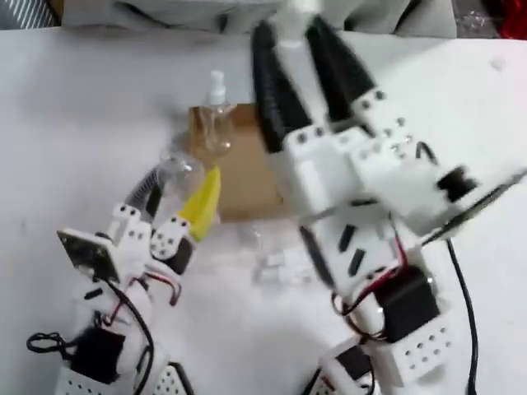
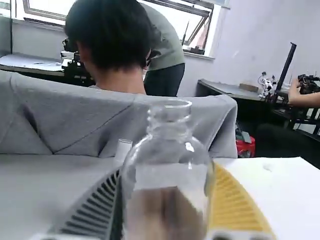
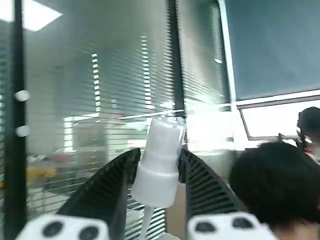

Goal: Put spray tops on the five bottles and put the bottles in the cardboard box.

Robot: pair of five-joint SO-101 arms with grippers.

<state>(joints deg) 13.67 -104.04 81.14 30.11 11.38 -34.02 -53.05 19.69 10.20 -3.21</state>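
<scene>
Closest to my left wrist lens is the clear bottle (image 2: pixel 167 175), neck open and bare. It stands roughly upright, clamped by the left gripper (image 1: pixel 185 183) between its grey finger and its yellow one. From the high view, that gripper holds the bottle just beside the near left corner of the cardboard box (image 1: pixel 243 177). A bottle already wearing its top (image 1: pixel 216 115) stands at the box's far left corner, though I cannot tell whether it is inside or just behind. On the table between the two arm bases lie some clear pieces (image 1: pixel 276 263), too blurred for me to count or name. Further right, the right gripper (image 3: pixel 159 155) is raised high over the far side of the box. Its black jaws are closed around the collar of a white spray top (image 3: pixel 160 170), nozzle up, with the thin dip tube hanging below. The top is well apart from the open neck, so I judge the step in hand to be mating the two. To do it well, I would leave the left arm fixed as the anvil and bring the right one across until the tube hangs directly over the neck. I would check the line-up from the left wrist view, then lower slowly so the tube enters first without catching the rim. The top must be plumb before I seat the collar. The likely trouble is the black jaws fouling the yellow finger.
</scene>
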